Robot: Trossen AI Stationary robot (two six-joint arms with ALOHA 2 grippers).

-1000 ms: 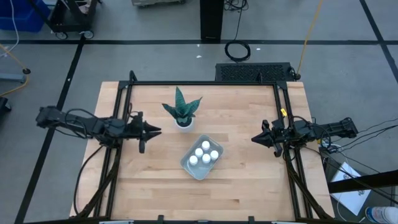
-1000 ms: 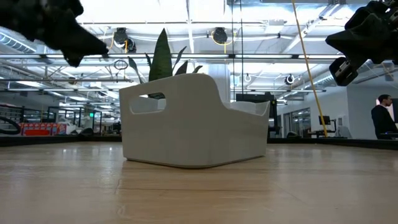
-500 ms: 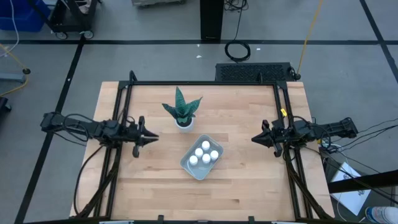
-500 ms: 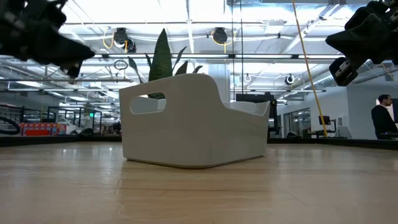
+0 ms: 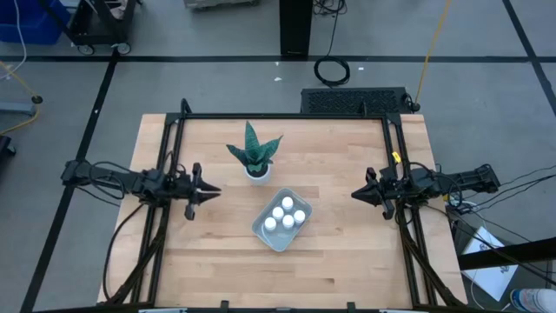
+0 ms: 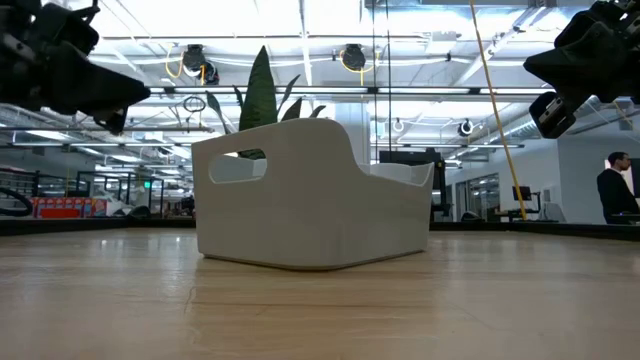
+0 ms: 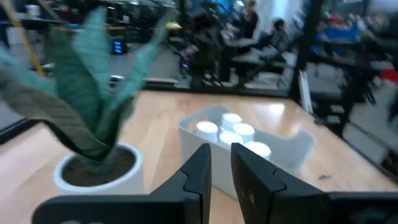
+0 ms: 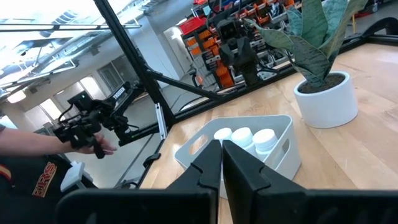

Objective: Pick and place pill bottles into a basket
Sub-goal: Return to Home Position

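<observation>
Several white pill bottles [image 5: 285,214] stand upright inside the pale basket [image 5: 261,229] at the table's middle; they also show in the left wrist view [image 7: 231,129] and the right wrist view [image 8: 243,137]. In the low view only the basket's wall [image 6: 300,210] shows. My left gripper [image 5: 215,190] hovers left of the basket, slightly open and empty, pointing at it [image 7: 221,152]. My right gripper [image 5: 354,193] hovers right of the basket, shut and empty [image 8: 222,146].
A potted plant [image 5: 254,155] in a white pot [image 8: 326,99] stands just behind the basket toward the far edge. Black frame rails [image 5: 169,165] run along both table sides. A person's hand [image 8: 102,148] shows beyond the table's left side. Bare wood lies toward the near edge.
My left gripper has moved a little toward the near edge, staying slightly open. The basket and bottles have kept still.
</observation>
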